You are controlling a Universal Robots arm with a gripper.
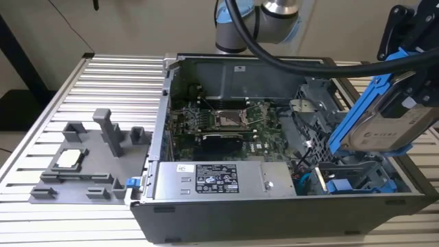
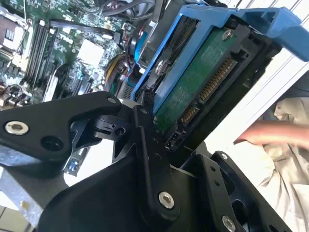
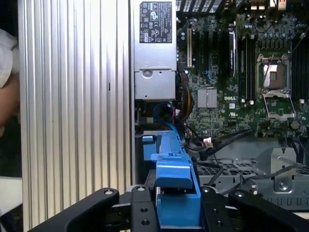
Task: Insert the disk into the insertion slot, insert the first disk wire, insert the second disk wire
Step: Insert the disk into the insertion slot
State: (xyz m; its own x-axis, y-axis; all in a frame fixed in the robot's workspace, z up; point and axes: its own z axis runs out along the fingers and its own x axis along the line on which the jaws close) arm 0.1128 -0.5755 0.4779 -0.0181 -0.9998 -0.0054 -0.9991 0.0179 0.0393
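My gripper (image 1: 406,85) is shut on the disk (image 1: 385,126), a silver-grey drive in a blue carrier frame (image 1: 357,110). It holds the disk tilted on edge above the right end of the open computer case. The insertion slot (image 1: 348,174), a dark grey metal bay with blue parts inside, lies just below the disk. In the second wrist view the disk's green circuit board (image 2: 200,84) and connector face the camera between the black fingers (image 2: 145,130). In the first wrist view the blue carrier (image 3: 175,186) sits between the fingers (image 3: 140,210). Cables (image 3: 164,113) bunch beside the bay; I cannot tell which are the disk wires.
Inside the case sit a silver power supply (image 1: 209,180), the motherboard (image 1: 226,121) and a perforated cage (image 1: 317,98). A grey fixture (image 1: 89,159) with posts stands on the ribbed table at the exterior view's left. A person's arm (image 2: 270,133) is beyond the edge of the table.
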